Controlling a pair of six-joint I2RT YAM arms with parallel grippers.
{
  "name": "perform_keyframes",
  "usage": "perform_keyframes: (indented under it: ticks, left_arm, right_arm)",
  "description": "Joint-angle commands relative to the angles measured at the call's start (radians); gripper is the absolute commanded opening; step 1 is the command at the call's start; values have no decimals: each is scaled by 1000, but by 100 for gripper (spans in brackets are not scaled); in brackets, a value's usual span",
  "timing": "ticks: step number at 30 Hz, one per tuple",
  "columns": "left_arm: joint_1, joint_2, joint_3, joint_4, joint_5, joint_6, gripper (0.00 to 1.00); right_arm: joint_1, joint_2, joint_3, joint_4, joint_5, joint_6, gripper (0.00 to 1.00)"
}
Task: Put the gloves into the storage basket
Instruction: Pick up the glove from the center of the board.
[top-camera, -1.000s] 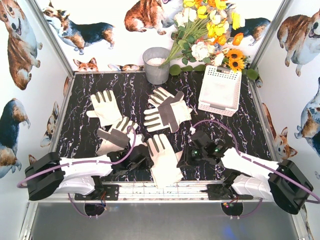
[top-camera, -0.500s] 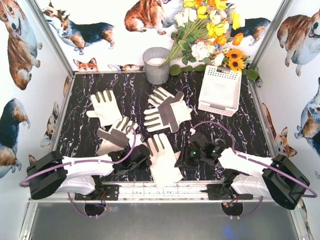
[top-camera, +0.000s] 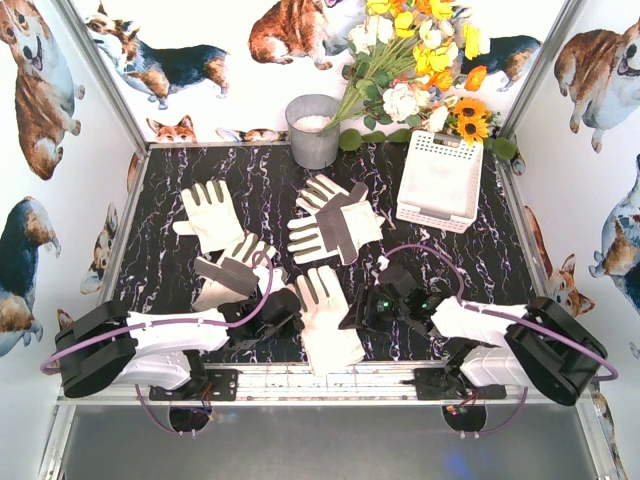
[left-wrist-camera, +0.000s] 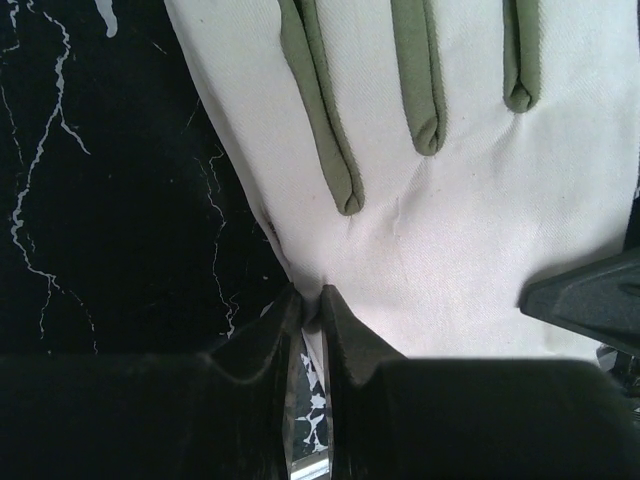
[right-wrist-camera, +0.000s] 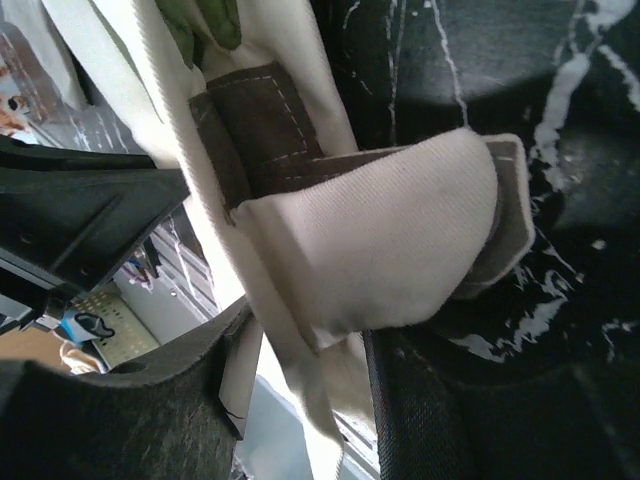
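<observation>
Several cream-white gloves with grey-brown patches lie on the black marbled table. The nearest glove (top-camera: 325, 322) lies at the front middle, fingers pointing away. My left gripper (top-camera: 283, 312) is shut on this glove's left edge, and the left wrist view (left-wrist-camera: 310, 300) shows a fold of the fabric (left-wrist-camera: 450, 250) pinched between its jaws. My right gripper (top-camera: 358, 318) is at the glove's right edge. It is open in the right wrist view (right-wrist-camera: 305, 370), with the thumb side (right-wrist-camera: 380, 250) loose between its jaws. The white perforated storage basket (top-camera: 440, 180) stands at the back right.
Four more gloves lie behind: one at left (top-camera: 210, 215), one overlapping pair at centre (top-camera: 335, 222), one near my left arm (top-camera: 235, 270). A grey metal bucket (top-camera: 313, 130) and a bunch of flowers (top-camera: 420, 60) stand at the back. Walls enclose the table.
My right gripper has moved left toward the nearest glove and now has its thumb side between its jaws. The left gripper has stayed at the glove's left edge.
</observation>
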Motion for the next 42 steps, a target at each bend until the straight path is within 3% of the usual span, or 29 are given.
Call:
perform_keyframes:
  ticks: [1,8,13,16,21,26,31,42]
  left_arm:
    - [2,30,-30,-79,15,7,6]
    - [1,31,-34,-51,30,6,4]
    - [1,8,-38,-49,25,7,4]
    - [4,-22,-39,-49,20,6,10]
    - [10,-84,-57,-42,17,-10,29]
    - [27,-136,-128,60,59,-48,37]
    - [57,-128,-222,259,128,-95,39]
    - [129,-19,-284,383,179,-92,32]
  right_arm:
    - [-1,52,-40,86,0,3,46]
    - [9,96,-51,154,-16,20,40]
    - [10,98,-49,175,-10,39,17]
    - [10,81,-48,134,22,51,0]
    - [10,53,-56,61,78,61,0]
    - [10,42,-63,46,99,68,0]
    - [10,51,-60,49,99,70,0]
    - [10,45,-60,57,99,78,0]
